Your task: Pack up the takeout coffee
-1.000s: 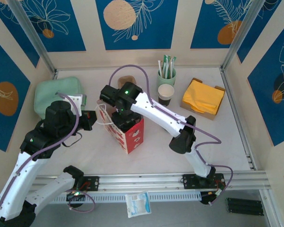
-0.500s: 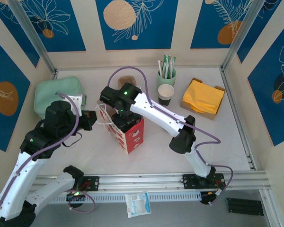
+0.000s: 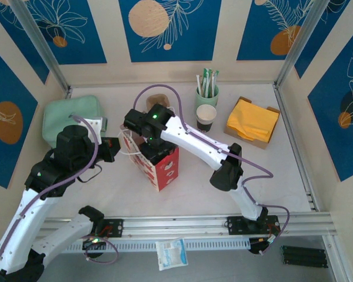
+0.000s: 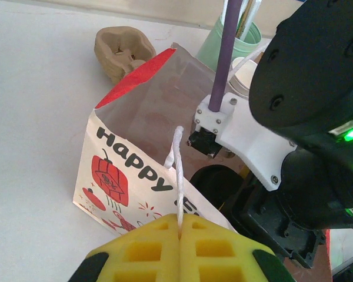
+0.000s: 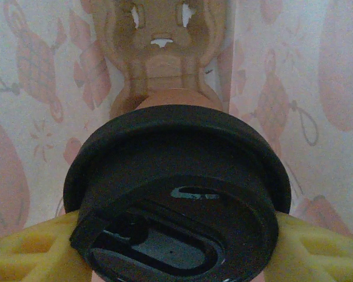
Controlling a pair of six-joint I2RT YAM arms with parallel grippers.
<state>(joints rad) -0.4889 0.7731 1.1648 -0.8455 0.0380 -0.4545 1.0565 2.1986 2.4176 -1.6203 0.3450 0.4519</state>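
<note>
Takeout coffee (image 3: 206,116) stands uncapped on the counter (image 3: 270,176), at 1 o'clock from the red gift bag (image 3: 165,167). Little has shifted in the last second: the right fingers (image 5: 23,249), inside the bag, still clamp the black lid (image 5: 176,194), and the left fingers (image 4: 147,249) stay pinched on the cord handle (image 4: 177,170). The cup itself looks not yet packed.

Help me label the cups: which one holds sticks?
The pale green cup, the one standing behind; the white cup with a dark band, just in front of it, has nothing sticking out.
</note>
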